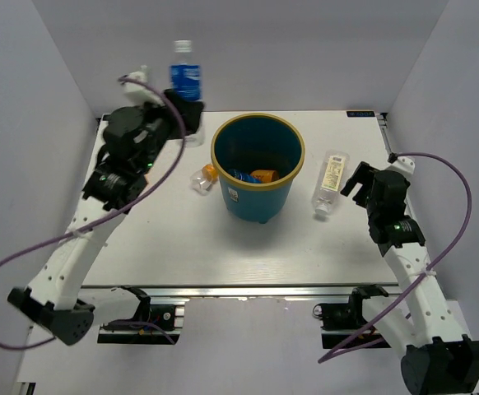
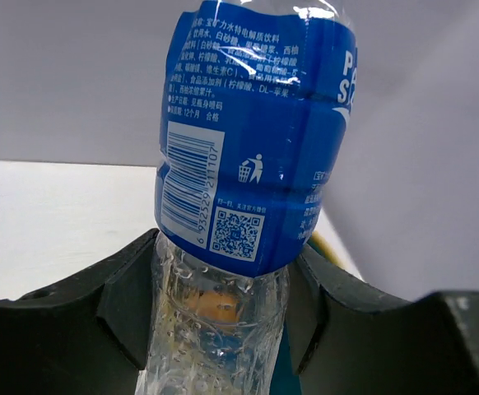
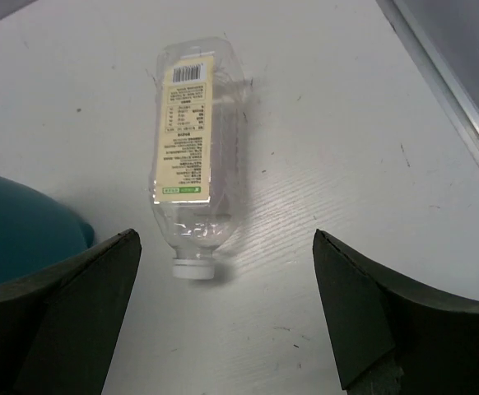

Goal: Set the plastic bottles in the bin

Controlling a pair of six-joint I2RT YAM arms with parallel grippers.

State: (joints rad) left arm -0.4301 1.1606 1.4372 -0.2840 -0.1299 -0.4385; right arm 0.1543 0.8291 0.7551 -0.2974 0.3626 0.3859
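My left gripper [image 1: 186, 117] is shut on a clear bottle with a blue label [image 1: 185, 76] and holds it upright, lifted at the back left of the bin [image 1: 225, 133]. In the left wrist view the bottle [image 2: 256, 148] sits between both fingers [image 2: 128, 304]. The teal bin holds orange and blue bottles [image 1: 254, 175]. A clear bottle with an orange cap [image 1: 203, 177] lies against the bin's left side. A clear bottle with a pale label [image 1: 330, 184] lies right of the bin, also in the right wrist view [image 3: 192, 148]. My right gripper [image 1: 357, 178] is open and empty just right of it.
The bin's wall [image 3: 17, 222] shows at the left of the right wrist view. The table's metal right edge [image 3: 445, 90] runs well to the right of the pale-label bottle. Grey walls enclose the table on three sides.
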